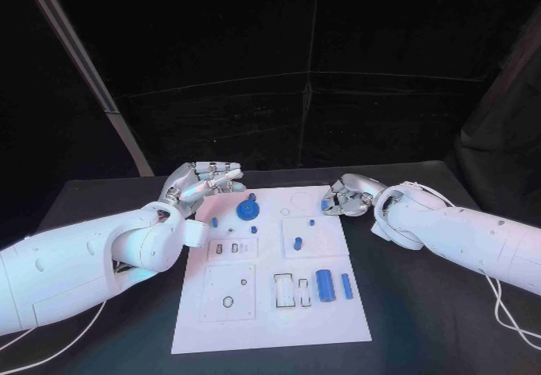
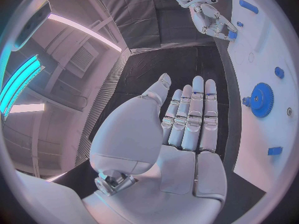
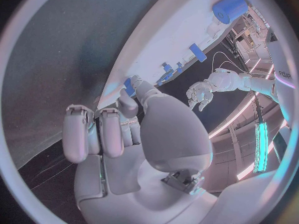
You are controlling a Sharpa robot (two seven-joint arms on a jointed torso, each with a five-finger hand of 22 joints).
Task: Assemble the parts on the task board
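Note:
The white task board [image 1: 270,312] lies in the middle of the black table. On it sit a blue gear [image 1: 248,209], a blue cylinder [image 1: 324,285], a thin blue bar [image 1: 346,286] and a few small blue pieces. My right hand [image 1: 347,195] is at the board's far right edge, its thumb and a finger pinching a small blue part [image 1: 324,205], which the right wrist view has at the thumb tip [image 3: 129,85]. My left hand [image 1: 203,183] hovers by the far left corner, its fingers [image 2: 190,119] stretched out side by side with nothing in them. The gear [image 2: 260,99] lies just beside it.
Bare black table [image 1: 439,312] flanks the board on both sides. A white cable [image 1: 502,308] hangs under my right arm. A slanted metal pole [image 1: 102,94] stands behind the table's left end. Rectangular recesses [image 1: 291,289] mark the board's near half.

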